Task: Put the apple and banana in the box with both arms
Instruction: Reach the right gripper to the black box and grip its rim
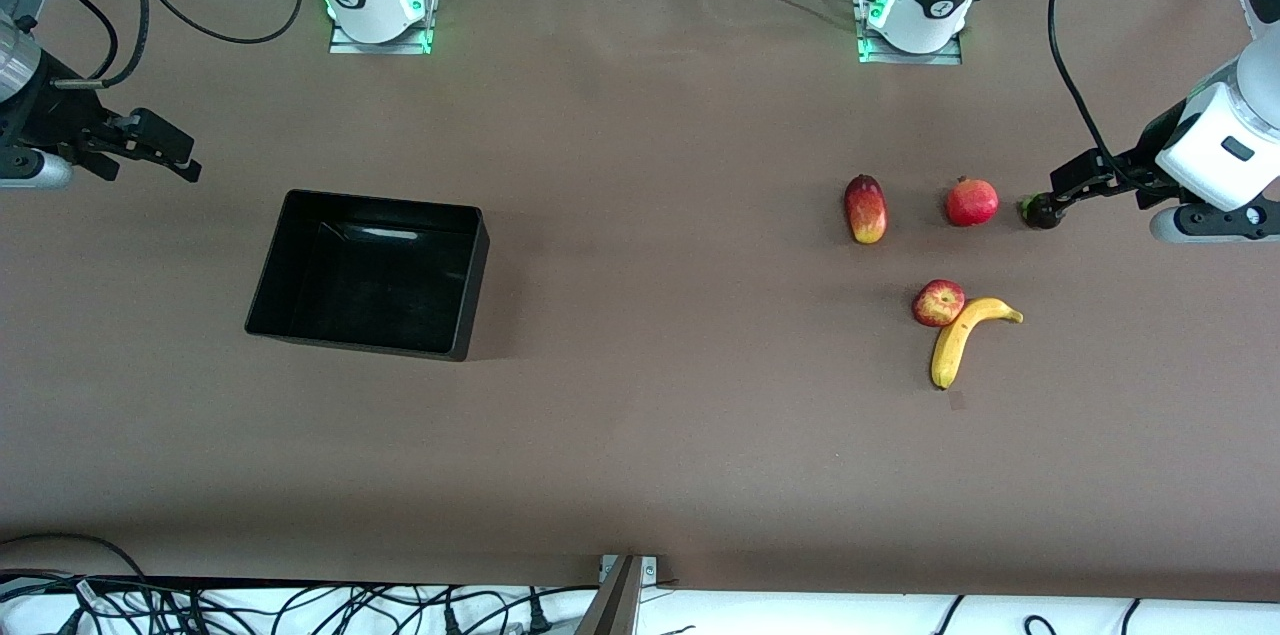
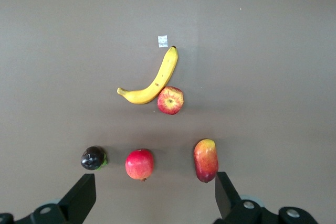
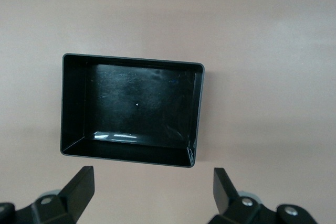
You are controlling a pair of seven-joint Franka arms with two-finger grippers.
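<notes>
Brown table [image 1: 640,435] is filling nearly the whole front view, its near edge running along the bottom of the frame above a strip of cables. Sitting in the middle-left of that frame is the box [image 1: 270,305], open-topped with nothing lying inside it, with bare surface on all four sides of it. At the middle-right, the apple [image 1: 938,303] is resting against the banana [image 1: 962,340], the two touching, the banana curving lower in the frame. Higher in the frame, a mango [image 1: 865,208], a pomegranate [image 1: 972,202] and a small dark fruit [image 1: 1040,212] are lying in a row, apart from one another and from the apple. A wide stretch of bare table is separating the fruit from the box.

At the right edge of the front frame, the left end effector [image 1: 1075,183] is hovering by the dark fruit, its fingers [image 2: 81,198] standing wide apart and holding nothing. At the upper left, the right end effector [image 1: 160,147] is hanging above the table near the box, its fingers [image 3: 79,187] likewise spread and holding nothing
</notes>
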